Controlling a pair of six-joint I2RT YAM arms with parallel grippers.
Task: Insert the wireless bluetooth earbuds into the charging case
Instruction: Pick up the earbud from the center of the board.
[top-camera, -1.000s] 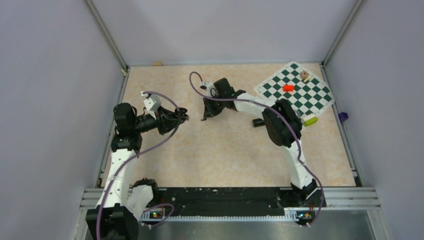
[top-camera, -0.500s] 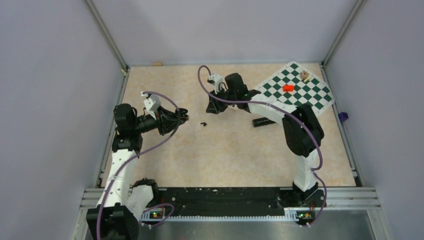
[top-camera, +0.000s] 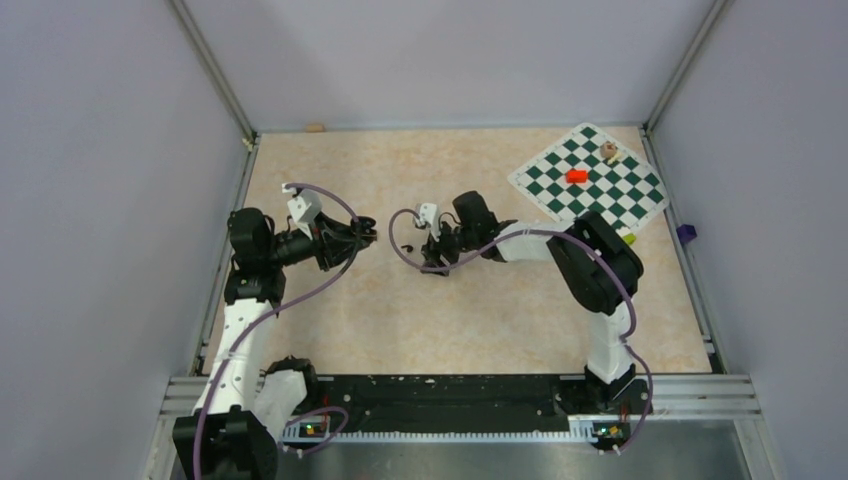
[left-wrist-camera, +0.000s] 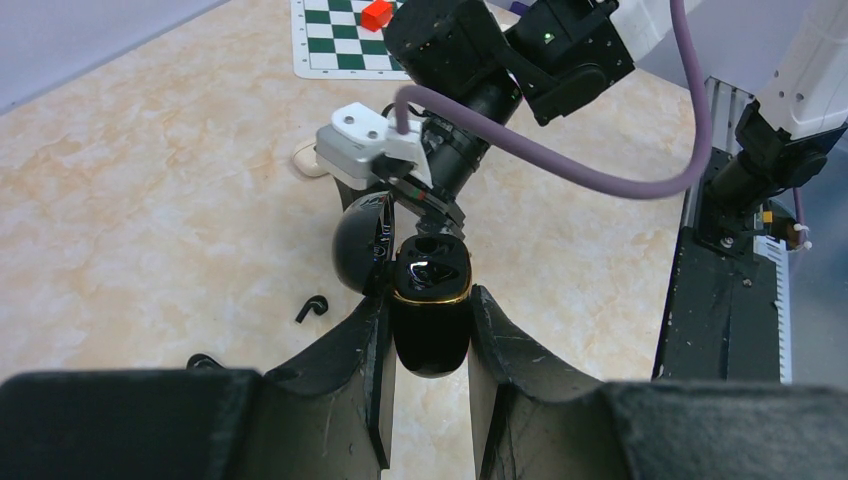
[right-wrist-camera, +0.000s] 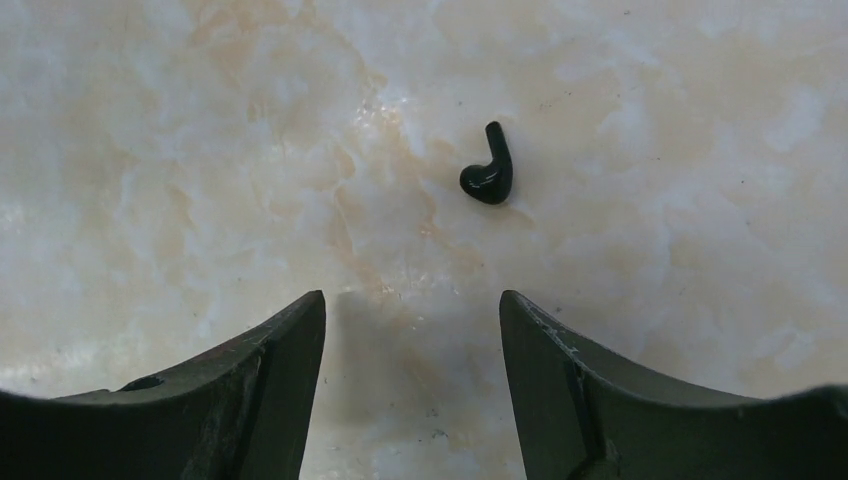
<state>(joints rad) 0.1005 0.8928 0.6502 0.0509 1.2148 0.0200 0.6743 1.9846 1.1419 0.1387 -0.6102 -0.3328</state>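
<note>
The left gripper (left-wrist-camera: 428, 318) has its fingers (left-wrist-camera: 345, 350) clamped on the lower body of the charging case (left-wrist-camera: 430, 300), one finger on each side. The case stands upright between them, clear of the tabletop (left-wrist-camera: 150, 200). Its lid (left-wrist-camera: 358, 252) is swung open toward the left of the left wrist view, exposing the gold-rimmed top. Whether a bud sits inside the case cannot be determined.

One earbud (left-wrist-camera: 313, 307) lies on the tabletop just beyond the left fingers, to the left of the case and below it. It touches neither the case nor any finger.

The right gripper (right-wrist-camera: 412, 300) hangs over this earbud (right-wrist-camera: 488, 175) with its fingers (right-wrist-camera: 270, 370) spread apart and holding nothing. In the right wrist view the earbud lies ahead of the fingertips, outside the gap and offset toward the right-hand finger. Its stem points away from the fingers and its rounded body faces them.

In the top external view the two grippers face each other near the tabletop centre, the right gripper (top-camera: 432, 255) near the left gripper (top-camera: 365, 232).

Further back and to the right, a green-and-white chessboard (top-camera: 590, 185) lies flat, carrying a red block (top-camera: 576, 176).
</note>
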